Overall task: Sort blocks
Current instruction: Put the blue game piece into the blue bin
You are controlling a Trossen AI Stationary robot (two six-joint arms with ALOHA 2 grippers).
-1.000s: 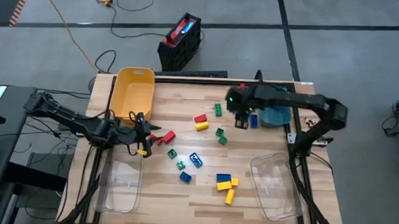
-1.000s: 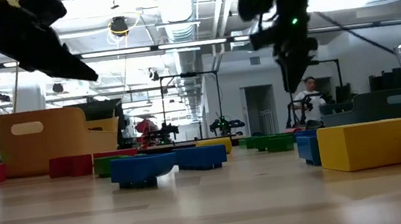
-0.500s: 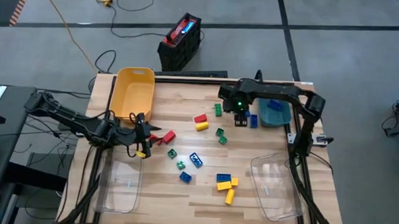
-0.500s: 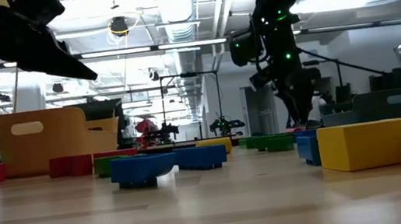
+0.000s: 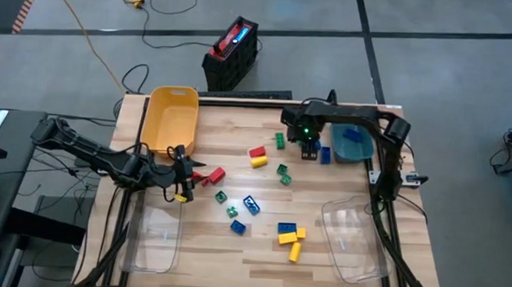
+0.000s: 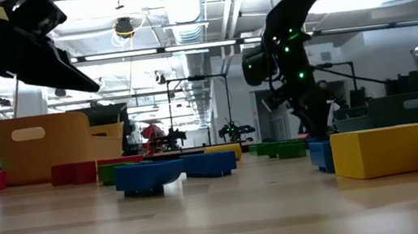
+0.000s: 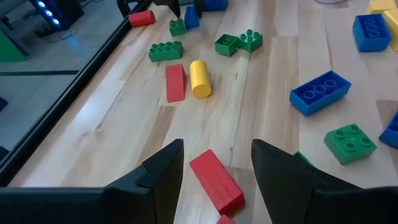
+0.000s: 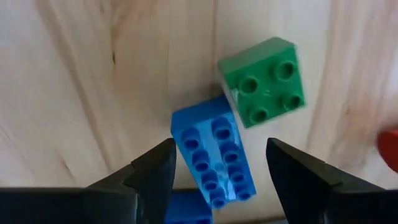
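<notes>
Two grippers are at work over your table (image 5: 337,259), where the blocks lie scattered. Your right gripper (image 8: 217,180) is low at the far side, beside the teal bin (image 5: 353,144); its fingers (image 8: 152,168) stand apart on either side of a blue block (image 8: 214,158) without clamping it, and a green block (image 8: 264,81) touches that block's corner. Your left gripper (image 7: 214,171) hovers near the yellow bin (image 5: 170,118), jaws spread and empty, with a red block (image 7: 216,180) lying between the fingertips on the wood. Ahead of it you see a second red block (image 7: 175,82) just beside a yellow cylinder (image 7: 199,78), then green blocks (image 7: 166,50) farther on. More blue, yellow and green blocks (image 5: 288,234) sit mid-table, between the two clear bins (image 5: 354,239) at the near edge.
</notes>
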